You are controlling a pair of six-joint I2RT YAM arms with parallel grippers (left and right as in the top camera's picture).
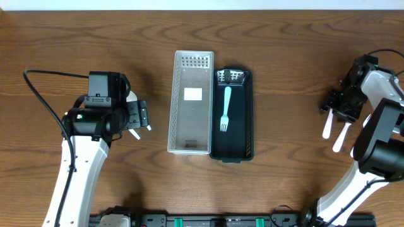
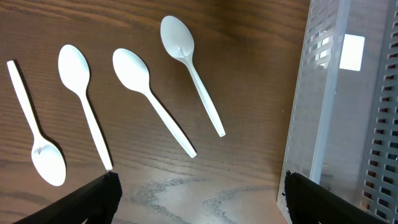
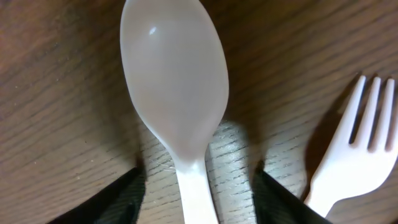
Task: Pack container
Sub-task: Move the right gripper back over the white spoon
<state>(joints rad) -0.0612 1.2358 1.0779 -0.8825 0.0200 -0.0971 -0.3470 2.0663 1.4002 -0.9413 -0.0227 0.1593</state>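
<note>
Right tool, overhead: far right, above one white spoon and one white fork. Black tray with one teal fork lies left of it, mid-worktop, touching one grey basket.

Left wrist: left tool wide, four spoons ahead, basket to their right.

Right wrist: fingers wide, straddling the white spoon's neck. Its long axis runs between them, gaps both sides.

Bare wood separates the left hand from the clear tray wall.
</note>
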